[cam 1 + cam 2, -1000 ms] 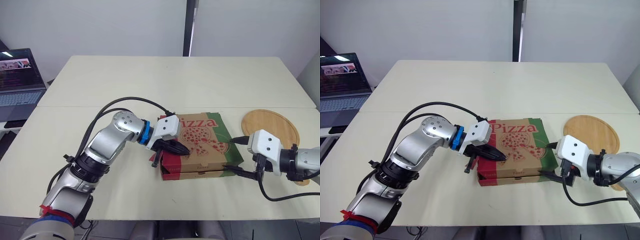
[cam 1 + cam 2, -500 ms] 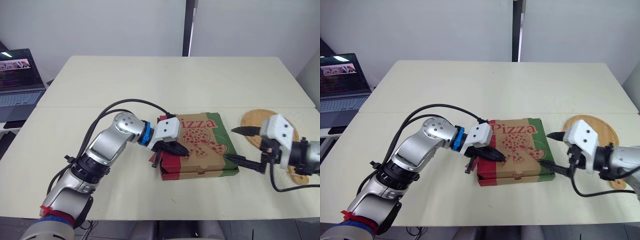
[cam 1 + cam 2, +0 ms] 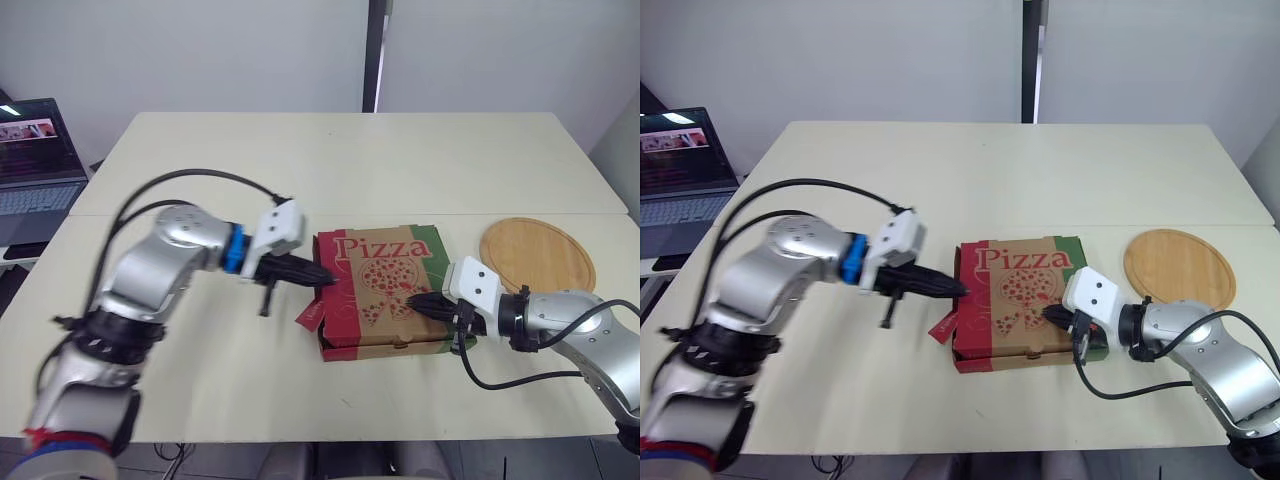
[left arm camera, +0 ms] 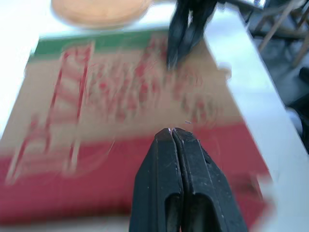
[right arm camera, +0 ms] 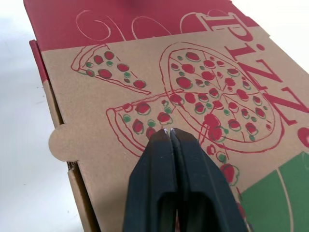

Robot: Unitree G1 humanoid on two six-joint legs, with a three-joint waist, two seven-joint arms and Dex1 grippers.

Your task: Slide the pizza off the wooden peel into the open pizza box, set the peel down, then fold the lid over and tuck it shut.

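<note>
Tucking is the step in hand: the printed brown cardboard pizza box (image 3: 375, 285) lies with its lid folded flat near the front of the pale surface (image 3: 330, 170), and the round wooden peel (image 3: 537, 255) rests to its right, apart. The left tool (image 3: 322, 278), fingers pinched together on nothing, points at the box's left edge. The right tool (image 3: 414, 299), likewise closed and empty, has its tips on the matte lid. One red side flap (image 3: 309, 316) sticks out loose, so next, I'd judge, comes a nudge to push that thin card inside.
</note>
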